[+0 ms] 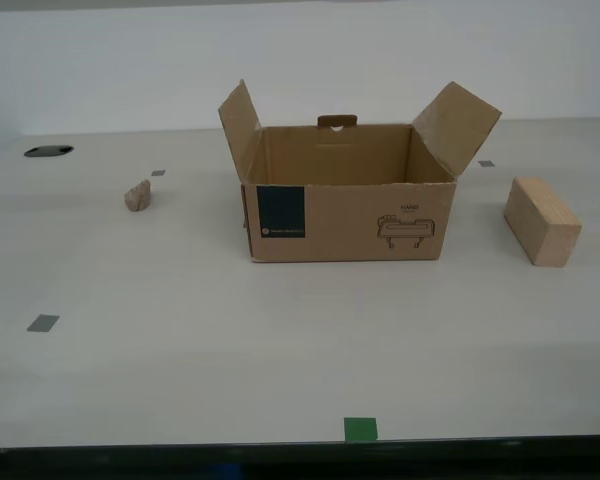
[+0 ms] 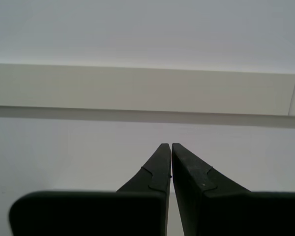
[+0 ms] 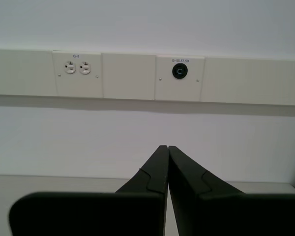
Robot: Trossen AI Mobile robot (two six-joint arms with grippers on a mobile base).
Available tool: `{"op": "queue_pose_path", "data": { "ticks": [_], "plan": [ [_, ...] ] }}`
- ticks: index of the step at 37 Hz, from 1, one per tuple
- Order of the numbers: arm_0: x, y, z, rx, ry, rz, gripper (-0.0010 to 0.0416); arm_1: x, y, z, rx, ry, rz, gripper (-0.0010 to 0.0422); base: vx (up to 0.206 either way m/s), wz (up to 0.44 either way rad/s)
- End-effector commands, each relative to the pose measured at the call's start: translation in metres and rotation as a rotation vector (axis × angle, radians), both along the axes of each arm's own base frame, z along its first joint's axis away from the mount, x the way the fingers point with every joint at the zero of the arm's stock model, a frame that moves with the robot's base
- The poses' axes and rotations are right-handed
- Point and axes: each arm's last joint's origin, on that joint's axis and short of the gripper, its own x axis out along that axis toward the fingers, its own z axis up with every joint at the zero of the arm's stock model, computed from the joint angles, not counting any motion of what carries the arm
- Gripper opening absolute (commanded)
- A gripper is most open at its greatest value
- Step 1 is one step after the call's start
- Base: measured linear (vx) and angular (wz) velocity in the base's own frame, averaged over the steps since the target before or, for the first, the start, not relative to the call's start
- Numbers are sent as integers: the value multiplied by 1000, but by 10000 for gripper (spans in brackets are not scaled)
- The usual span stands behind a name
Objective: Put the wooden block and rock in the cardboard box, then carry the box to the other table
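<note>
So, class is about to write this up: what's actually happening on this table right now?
Nothing is being handled yet. The cardboard box stands open in the middle of the table, flaps up, with nothing visible inside it. The rock lies apart from the box toward the exterior view's left, and the wooden block lies apart toward that view's right. My first hand and my second hand are both shut, holding nothing, and face a wall rather than the table. Neither arm shows in the exterior view.
</note>
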Motion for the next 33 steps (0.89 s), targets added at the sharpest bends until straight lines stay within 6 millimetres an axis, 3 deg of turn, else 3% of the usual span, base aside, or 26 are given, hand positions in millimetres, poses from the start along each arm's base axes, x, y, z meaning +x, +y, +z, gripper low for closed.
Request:
{"op": "queue_pose_path", "data": {
  "ticks": [1, 11, 19, 33],
  "plan": [
    [0, 0, 8, 0, 0, -3, 0, 0, 0, 4, -1, 26, -4, 0, 0, 0],
    [-1, 0, 22, 8, 49, -3, 0, -1, 0, 20, -1, 99, -4, 0, 0, 0],
    [-6, 0, 36, 14, 195, -4, 0, -5, 0, 35, -1, 217, -4, 0, 0, 0],
    [-33, 0, 86, 116, 357, -19, 0, -6, 0, 65, -27, 464, -3, 0, 0, 0]
  ]
}}
